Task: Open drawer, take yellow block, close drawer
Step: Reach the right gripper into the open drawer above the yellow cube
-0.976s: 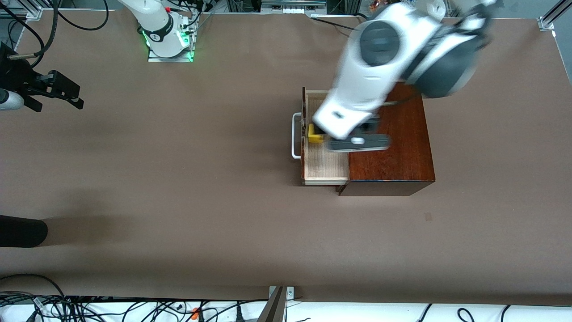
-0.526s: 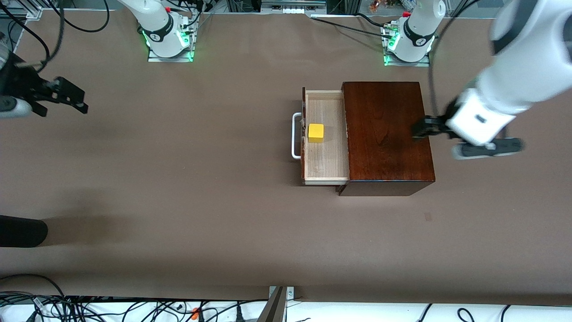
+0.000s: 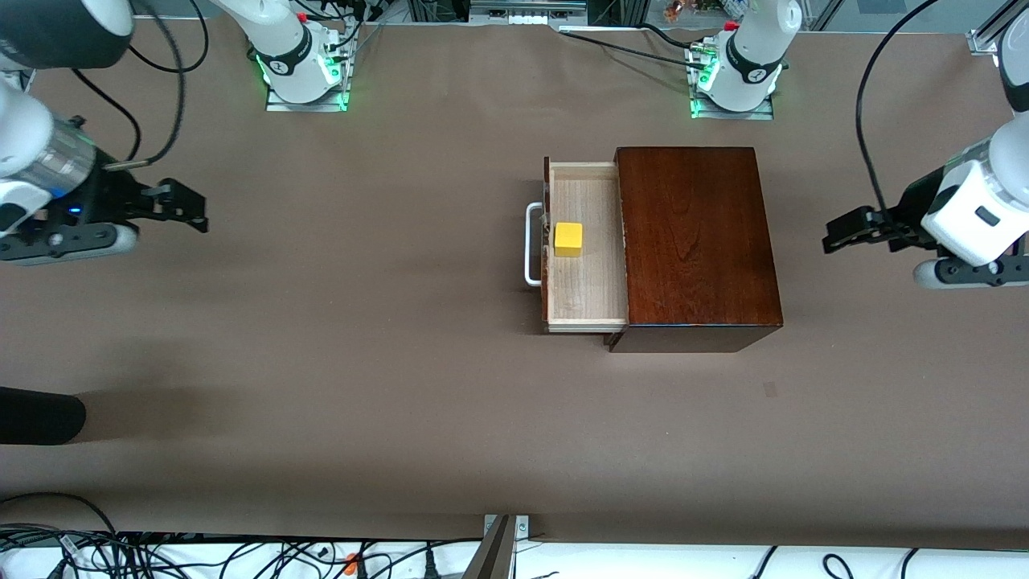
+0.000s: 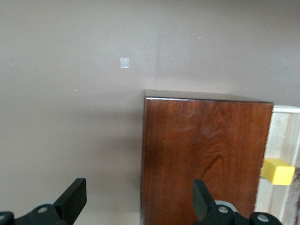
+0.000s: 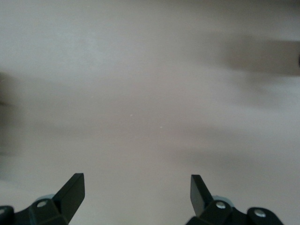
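- Left gripper (image 3: pixel 836 235) hovers over the tabletop (image 3: pixel 402 362) at the left arm's edge, its fingers (image 4: pixel 75 199) spread wide and empty.
- Right gripper (image 3: pixel 189 211) hovers over the right arm's edge, fingers (image 5: pixel 72 187) wide too, nothing held.
- Block (image 3: pixel 568 239) sits in the open drawer (image 3: pixel 587 297), just beside its front, near the handle (image 3: pixel 531 244).
- Box (image 3: pixel 695 241) lies between the left fingers and the block; the right arm's way across is bare but longer.
- A cube has no long axis, so either approach likely suits.
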Controlling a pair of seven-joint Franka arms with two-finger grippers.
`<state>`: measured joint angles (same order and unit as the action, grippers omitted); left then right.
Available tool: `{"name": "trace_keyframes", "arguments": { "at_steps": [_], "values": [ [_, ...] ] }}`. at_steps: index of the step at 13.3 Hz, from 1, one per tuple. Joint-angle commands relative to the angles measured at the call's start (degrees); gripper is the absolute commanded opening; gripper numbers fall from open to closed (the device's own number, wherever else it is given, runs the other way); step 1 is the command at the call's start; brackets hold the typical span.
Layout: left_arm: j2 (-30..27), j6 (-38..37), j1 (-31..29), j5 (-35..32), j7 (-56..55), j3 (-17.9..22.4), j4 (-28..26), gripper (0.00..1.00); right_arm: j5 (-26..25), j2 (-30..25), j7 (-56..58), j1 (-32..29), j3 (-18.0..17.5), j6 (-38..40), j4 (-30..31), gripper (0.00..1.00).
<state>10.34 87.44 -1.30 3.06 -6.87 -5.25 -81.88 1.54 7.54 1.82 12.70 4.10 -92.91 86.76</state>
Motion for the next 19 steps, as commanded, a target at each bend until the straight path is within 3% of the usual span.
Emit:
{"name": "trace_keyframes", "arguments": {
  "at_steps": [1, 6, 11, 19],
  "values": [
    [-5.9, 1.8, 6.4, 2.4, 6.1, 8.0, -6.8, 1.0, 0.1, -0.2, 2.6, 5.8, -1.3, 0.5, -1.1, 1.0],
    [-5.9, 2.3, 6.4, 1.8, 6.6, 7.5, -5.9, 1.0, 0.1, 2.9, 5.3, 21.1, -2.2, -0.3, -1.2, 1.0],
    [-5.5, 1.7, 6.5, 1.8, 6.3, 7.5, -4.1, 1.0, -0.5, 12.0, 14.0, 33.1, -3.0, -12.4, -4.7, 1.0],
    [-5.3, 1.9, 7.0, 1.2, 6.5, 7.5, -3.7, 1.0, -4.9, 27.3, 22.6, 41.4, -3.0, -23.9, -14.2, 1.0]
  ]
}}
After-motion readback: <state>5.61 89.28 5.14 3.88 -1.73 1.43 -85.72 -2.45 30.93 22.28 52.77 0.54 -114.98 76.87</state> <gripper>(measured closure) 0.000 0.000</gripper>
